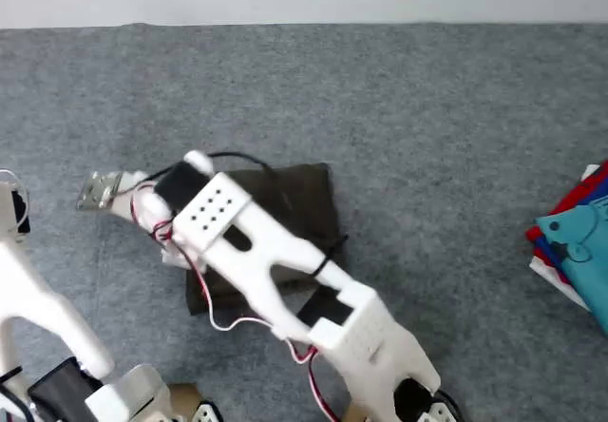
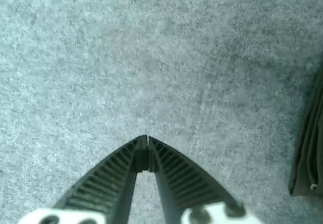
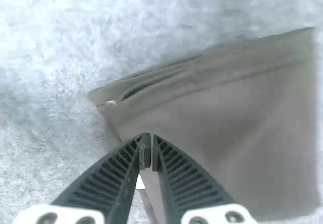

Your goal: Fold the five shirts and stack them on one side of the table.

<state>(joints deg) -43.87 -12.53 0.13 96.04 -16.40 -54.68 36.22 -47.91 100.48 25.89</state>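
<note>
Both claws were closed, holding nothing. The right claw pointed down over the folded dark shirt. The left claw pointed down at the counter beside it.

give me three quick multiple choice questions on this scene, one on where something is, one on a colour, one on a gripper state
1. Where does the stack of shirts lie in the high view?
A. at the right edge of the table
B. in the middle, under an arm
C. at the far left corner

2. What colour is the folded shirt in the middle of the table?
A. bright yellow
B. dark brown
C. pink

3. What state is the right gripper in?
A. wide open
B. shut, over the folded shirt
C. shut on a red shirt

Answers:
1 A: the red, white and teal pile sits at the right edge.
2 B: its cloth is dark brown against the grey table.
3 B: in its wrist view the tips meet, with the brown cloth beneath them.
</note>
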